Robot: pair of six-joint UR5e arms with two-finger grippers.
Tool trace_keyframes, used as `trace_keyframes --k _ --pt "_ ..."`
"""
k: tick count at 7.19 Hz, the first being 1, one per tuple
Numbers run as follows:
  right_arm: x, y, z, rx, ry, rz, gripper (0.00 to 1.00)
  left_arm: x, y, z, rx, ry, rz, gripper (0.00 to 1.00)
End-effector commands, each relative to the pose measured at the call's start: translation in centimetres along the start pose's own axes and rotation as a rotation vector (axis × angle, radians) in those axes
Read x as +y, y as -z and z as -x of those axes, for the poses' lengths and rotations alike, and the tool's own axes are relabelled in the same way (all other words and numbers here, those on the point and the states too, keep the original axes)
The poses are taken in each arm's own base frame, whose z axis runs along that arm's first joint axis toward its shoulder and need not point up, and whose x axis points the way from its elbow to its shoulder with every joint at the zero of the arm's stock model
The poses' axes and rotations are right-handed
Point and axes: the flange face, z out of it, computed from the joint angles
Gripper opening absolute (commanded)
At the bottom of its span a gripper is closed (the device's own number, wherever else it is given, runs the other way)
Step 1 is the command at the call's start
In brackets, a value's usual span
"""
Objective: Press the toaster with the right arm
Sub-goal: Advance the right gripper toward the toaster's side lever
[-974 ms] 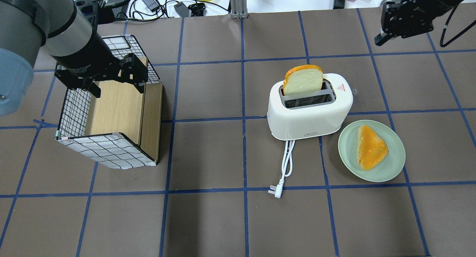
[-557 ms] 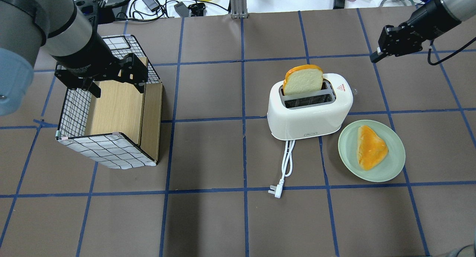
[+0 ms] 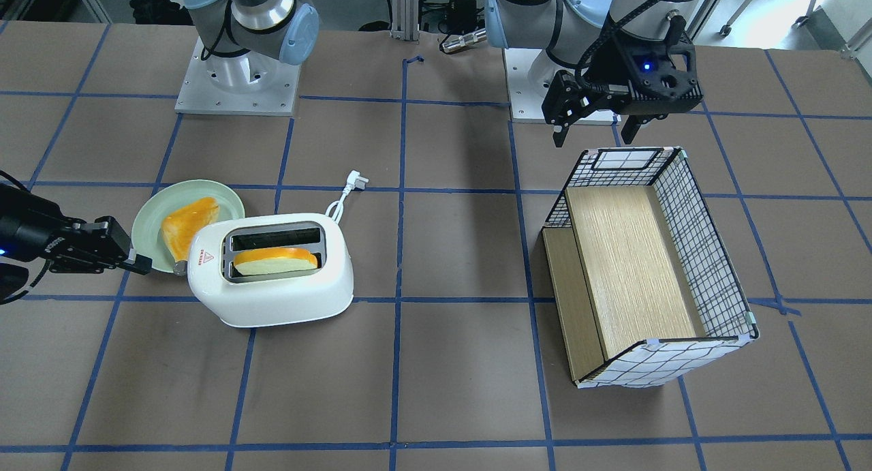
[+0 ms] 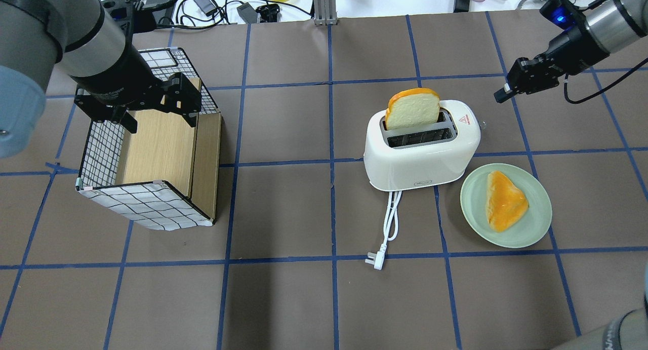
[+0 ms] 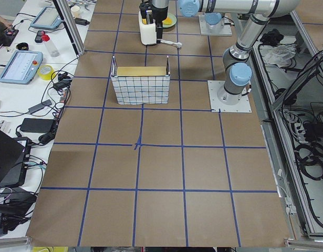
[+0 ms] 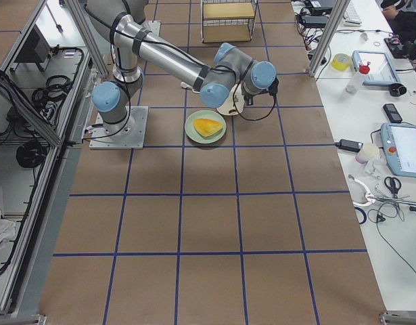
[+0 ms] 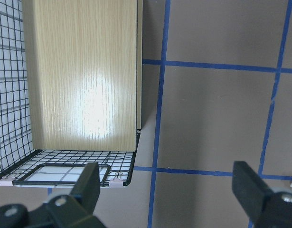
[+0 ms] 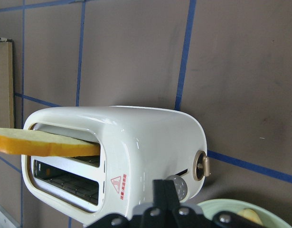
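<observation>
The white toaster (image 4: pixel 420 152) stands mid-table with a bread slice (image 4: pixel 412 108) upright in its far slot. Its lever (image 8: pixel 203 166) sticks out of the end that faces my right gripper. My right gripper (image 4: pixel 501 96) is shut and empty, and hovers off that end, apart from it. It shows in the front view (image 3: pixel 139 264) just beside the toaster (image 3: pixel 272 287), and its fingertips (image 8: pixel 164 190) point at the toaster's end (image 8: pixel 146 142). My left gripper (image 4: pixel 159 118) is open and empty over the checkered box's right side, towards its near end.
A green plate (image 4: pixel 473 208) with an orange toast slice (image 4: pixel 503 200) sits right of the toaster, close to it. The toaster's cord and plug (image 4: pixel 377 259) lie in front. The checkered box (image 4: pixel 152 152) with a wooden inside stands at the left.
My right gripper has moved down and left from the far right corner toward the toaster's lever end. The left arm, toaster and bread have not moved.
</observation>
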Motion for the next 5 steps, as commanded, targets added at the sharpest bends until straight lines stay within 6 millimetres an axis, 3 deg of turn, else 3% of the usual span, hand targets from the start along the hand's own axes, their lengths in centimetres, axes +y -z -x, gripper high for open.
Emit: trace_keyframes --k 1,5 --pt "0.5 -1.2 -0.5 -0.02 -0.003 0.019 0.0 0.0 0.0 0.0 0.0 0.0 0.0 1.0" --pt "0.2 -2.7 -1.7 -0.048 -0.099 0.058 0.0 0.0 0.0 0.0 0.0 0.0 0.0 1.0"
